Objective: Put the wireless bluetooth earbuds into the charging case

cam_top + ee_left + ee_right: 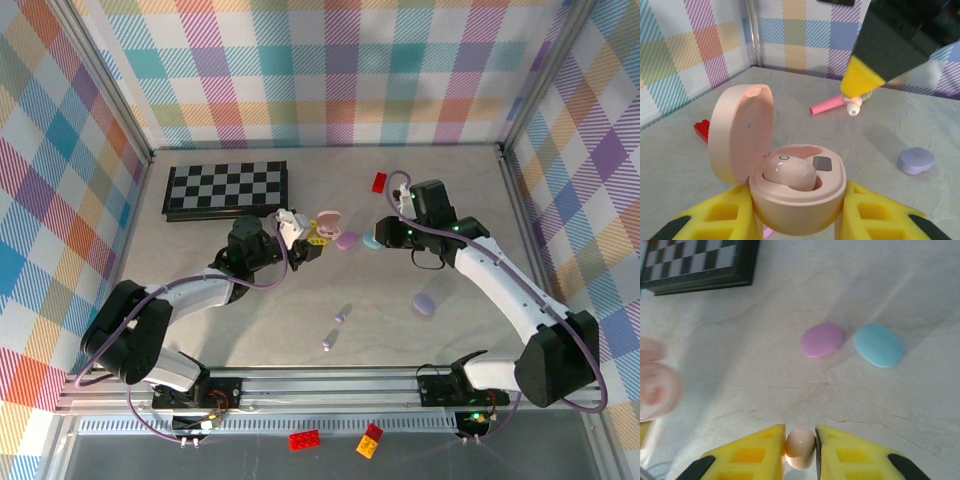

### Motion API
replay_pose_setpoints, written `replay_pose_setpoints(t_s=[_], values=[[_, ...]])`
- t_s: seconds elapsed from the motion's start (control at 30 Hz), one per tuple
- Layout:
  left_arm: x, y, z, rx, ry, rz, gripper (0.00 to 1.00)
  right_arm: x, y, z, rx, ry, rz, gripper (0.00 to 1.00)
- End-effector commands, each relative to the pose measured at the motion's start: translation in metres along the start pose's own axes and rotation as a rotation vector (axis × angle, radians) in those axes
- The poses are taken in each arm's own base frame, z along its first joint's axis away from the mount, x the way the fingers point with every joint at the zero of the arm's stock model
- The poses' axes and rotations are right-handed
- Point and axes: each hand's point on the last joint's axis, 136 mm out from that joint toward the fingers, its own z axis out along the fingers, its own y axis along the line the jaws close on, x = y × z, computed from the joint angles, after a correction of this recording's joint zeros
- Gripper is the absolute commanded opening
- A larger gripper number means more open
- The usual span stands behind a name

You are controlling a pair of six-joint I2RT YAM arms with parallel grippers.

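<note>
Your left jaws clamp the open pink charging case (797, 200), one pink earbud (789, 172) seated inside; your right jaws pinch a second pink earbud (800, 447) over the counter (765, 370), near a closed purple case (822, 339) and blue case (879, 344).

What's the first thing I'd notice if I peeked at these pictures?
Probably the open pink case, squeezed in the left gripper near the middle of the table, with one pink earbud sitting inside. Right beside it, the right gripper pinches a second pink earbud, its ear tip sticking out. After that, the black-and-white chessboard at the back left, under bright plaid walls.
</note>
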Motion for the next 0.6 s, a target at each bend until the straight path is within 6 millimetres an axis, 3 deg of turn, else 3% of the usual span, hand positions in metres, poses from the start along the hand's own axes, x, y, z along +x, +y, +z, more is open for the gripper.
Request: replay_pose_setpoints(t_s=[0.0,0.23,0.57], values=[[-0.015,-0.008,0.008,0.037,-0.033,0.055,0.31,-0.013,0.025,-0.017,-0.038,-0.041,-0.078,0.21],[-0.016,-0.013,0.011,0.059,-0.031,0.062,0.31,-0.017,0.057,-0.017,-0.072,-0.025,-0.170,0.21],[-0.018,-0.017,0.012,0.085,-0.026,0.063,0.31,-0.018,0.072,-0.001,-0.060,0.012,-0.228,0.20]])
